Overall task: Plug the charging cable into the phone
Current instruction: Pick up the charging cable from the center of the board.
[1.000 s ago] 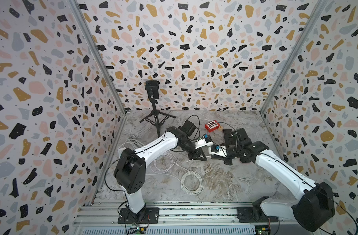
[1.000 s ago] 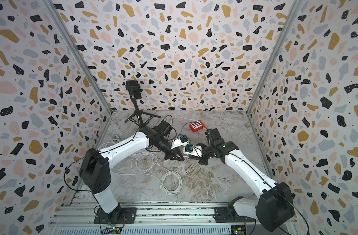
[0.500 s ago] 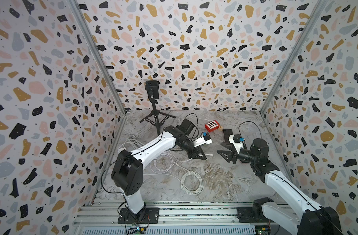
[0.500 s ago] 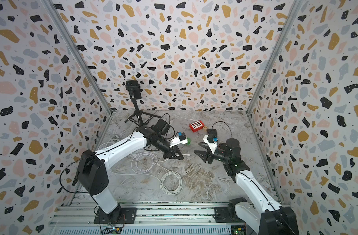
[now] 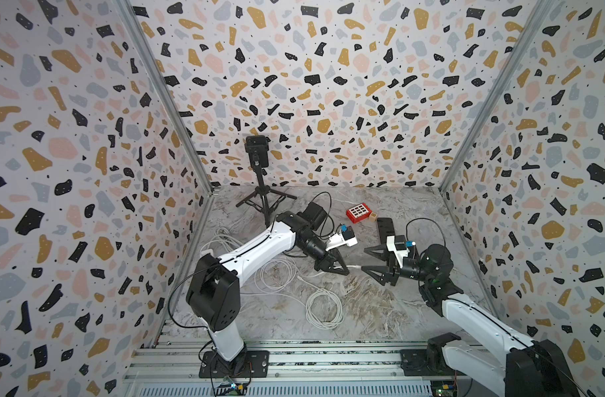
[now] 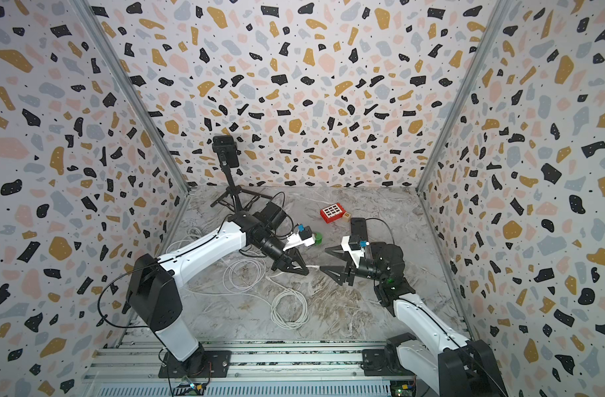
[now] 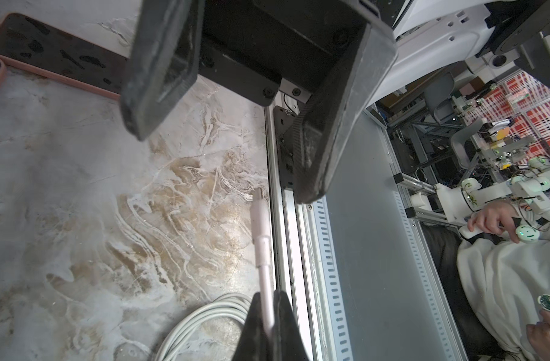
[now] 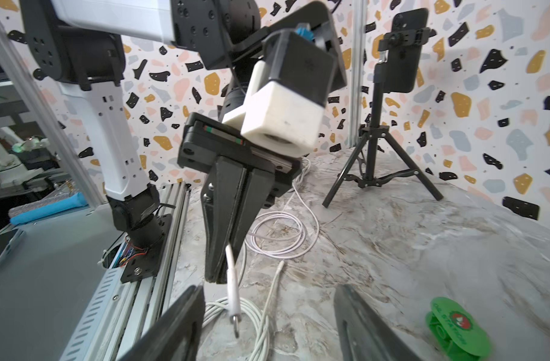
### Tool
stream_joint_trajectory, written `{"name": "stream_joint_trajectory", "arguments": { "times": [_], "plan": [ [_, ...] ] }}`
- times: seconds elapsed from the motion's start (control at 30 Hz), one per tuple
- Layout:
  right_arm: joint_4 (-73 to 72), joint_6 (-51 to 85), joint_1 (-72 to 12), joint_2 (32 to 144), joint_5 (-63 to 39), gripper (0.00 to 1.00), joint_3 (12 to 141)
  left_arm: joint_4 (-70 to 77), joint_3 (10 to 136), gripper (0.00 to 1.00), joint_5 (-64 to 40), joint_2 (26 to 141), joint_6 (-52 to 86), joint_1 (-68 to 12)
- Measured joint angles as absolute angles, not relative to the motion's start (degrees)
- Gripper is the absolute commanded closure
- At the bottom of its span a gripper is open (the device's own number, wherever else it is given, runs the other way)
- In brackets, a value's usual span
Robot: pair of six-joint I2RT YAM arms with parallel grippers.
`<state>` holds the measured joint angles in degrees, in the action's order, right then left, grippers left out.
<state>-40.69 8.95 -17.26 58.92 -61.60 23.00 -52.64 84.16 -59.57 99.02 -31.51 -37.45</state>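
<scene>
My left gripper is shut on the white charging cable, a short way behind its plug. The plug sticks out past the fingertips towards my right gripper. That gripper faces it, open and with nothing held. In the right wrist view the plug hangs just in front of the open jaws. The phone, dark-screened in a pink case, lies flat on the marble table behind the right gripper. The rest of the cable lies coiled on the table.
A tripod holding another phone stands at the back left. A red block and a small wooden cube lie near the phone. A green disc sits beside the right gripper's jaws. Metal rails edge the front.
My right gripper was shut close against the left gripper; it has pulled back to the right and opened. The left gripper has kept its hold on the cable and barely moved.
</scene>
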Motion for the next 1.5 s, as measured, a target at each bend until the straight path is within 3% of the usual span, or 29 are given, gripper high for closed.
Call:
{"name": "stream_joint_trajectory", "arguments": {
  "times": [0.13, 0.33, 0.4, 0.47, 0.5, 0.57, 0.67, 0.8, 0.97, 1.03, 1.1, 1.17, 1.2, 1.37, 1.5],
  "plan": [
    [-38.5, 6.8, -17.6, 59.4, -62.4, 0.38, 23.2, -53.2, 84.2, 1.00, -59.8, 99.0, -32.4, -37.5],
    [-33.9, 4.3, -17.6, 60.4, -64.4, 0.86, 25.0, -53.9, 84.2, 1.00, -60.1, 99.0, -32.9, -37.4],
    [-32.9, 3.9, -17.6, 60.6, -65.4, 0.91, 25.6, -54.0, 84.2, 1.00, -60.1, 99.0, -33.0, -37.3],
    [-32.5, 3.7, -17.6, 60.8, -66.3, 0.90, 25.8, -54.0, 84.2, 1.00, -60.0, 99.0, -33.0, -37.2],
    [-32.5, 3.7, -17.6, 60.8, -66.6, 0.84, 25.8, -53.9, 84.2, 1.00, -60.0, 99.0, -33.0, -37.2],
    [-32.3, 3.9, -17.7, 60.8, -67.2, 0.63, 25.9, -54.0, 84.2, 1.00, -60.0, 99.0, -33.0, -37.2],
    [-33.7, 5.6, -17.9, 61.9, -68.3, 0.56, 25.9, -53.9, 84.2, 1.00, -60.0, 98.9, -33.0, -37.2],
    [-38.7, 9.6, -18.4, 65.2, -69.9, 0.65, 25.9, -54.0, 84.2, 1.00, -60.1, 98.7, -33.0, -37.2],
    [-45.2, 14.1, -18.5, 68.1, -71.4, 1.00, 25.8, -54.1, 84.2, 1.00, -60.0, 98.4, -33.0, -37.2],
    [-46.5, 15.2, -18.5, 68.0, -72.2, 1.00, 25.8, -54.1, 84.3, 0.96, -60.0, 98.4, -33.1, -36.9],
    [-46.3, 15.0, -18.5, 67.7, -72.4, 1.00, 25.8, -54.1, 84.5, 0.54, -60.0, 98.3, -33.5, -36.9],
    [-43.2, 13.7, -18.5, 67.1, -72.3, 1.00, 26.4, -54.1, 84.7, 0.35, -60.1, 98.3, -33.5, -37.0],
    [-39.5, 12.2, -18.5, 66.7, -72.1, 1.00, 27.4, -54.0, 84.9, 0.32, -60.1, 98.3, -33.4, -37.0],
    [-16.7, 2.7, -18.6, 65.8, -69.1, 1.00, 35.4, -53.9, 86.2, 0.31, -58.8, 98.4, -33.2, -37.5],
    [-2.5, -1.9, -18.8, 66.0, -67.8, 1.00, 40.8, -53.8, 86.4, 0.40, -57.4, 98.7, -33.2, -38.5]
  ]
}}
